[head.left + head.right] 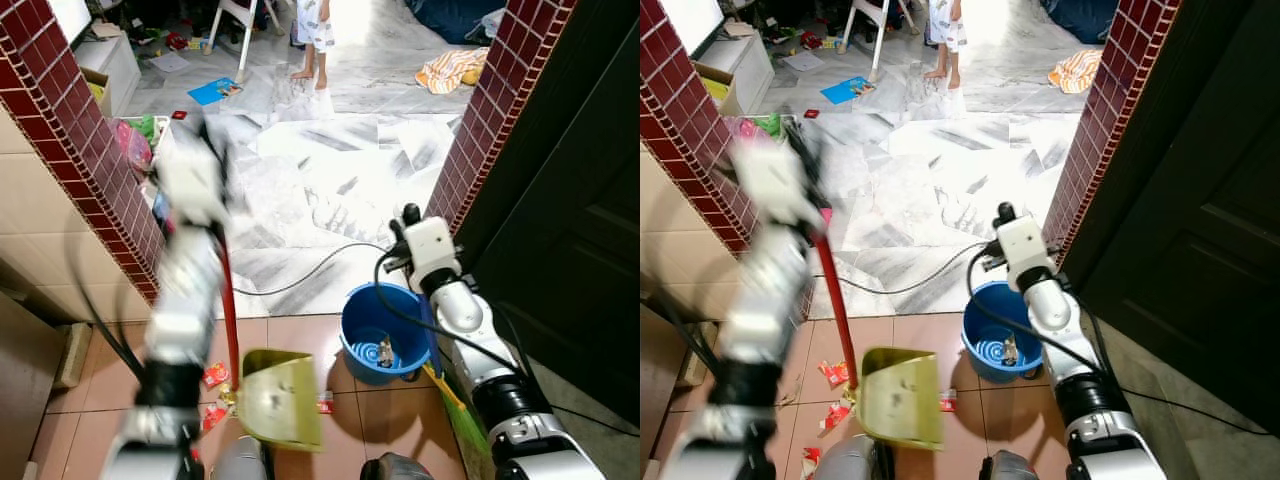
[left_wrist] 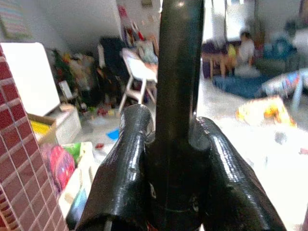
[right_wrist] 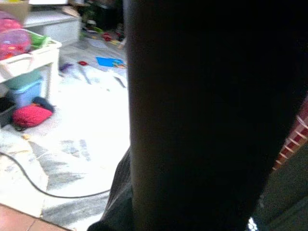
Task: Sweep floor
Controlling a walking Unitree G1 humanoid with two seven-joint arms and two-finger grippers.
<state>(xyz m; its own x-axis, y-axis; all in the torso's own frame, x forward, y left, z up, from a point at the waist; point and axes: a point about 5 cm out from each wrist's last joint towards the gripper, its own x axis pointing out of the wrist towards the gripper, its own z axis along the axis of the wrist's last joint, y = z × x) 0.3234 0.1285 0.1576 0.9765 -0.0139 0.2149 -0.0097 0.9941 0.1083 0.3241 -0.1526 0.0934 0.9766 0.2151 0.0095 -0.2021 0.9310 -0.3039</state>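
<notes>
Left eye view has me looking down at a doorway between two red-tiled brick pillars, where terracotta floor tiles (image 1: 300, 340) near me meet pale marble flooring farther off. My left gripper (image 2: 168, 159) is pinched around a dark upright rod, which I take to be the top of the long red dustpan handle (image 1: 228, 300); its black fingers (image 2: 122, 168) press against the rod on both sides. That handle runs down to an olive-green plastic dustpan (image 1: 280, 398) resting on the terracotta tiles near my feet. Red and white paper scraps (image 1: 215, 375) lie just beside the pan on its left, and another scrap (image 1: 325, 403) peeks out at its right edge, so I judge the litter gathered but not yet in the pan. To the right stands a round blue plastic bucket (image 1: 378, 332) with some debris in its bottom, which suggests part of the sweeping is done. My right gripper (image 3: 192, 120) is hard against something broad and dark that blocks its camera; it is closed around the broom's handle. A black cable (image 1: 310, 265) trails across the marble, and far off a person (image 1: 313, 40) stands barefoot among toys and clutter, floor I judge unswept.
</notes>
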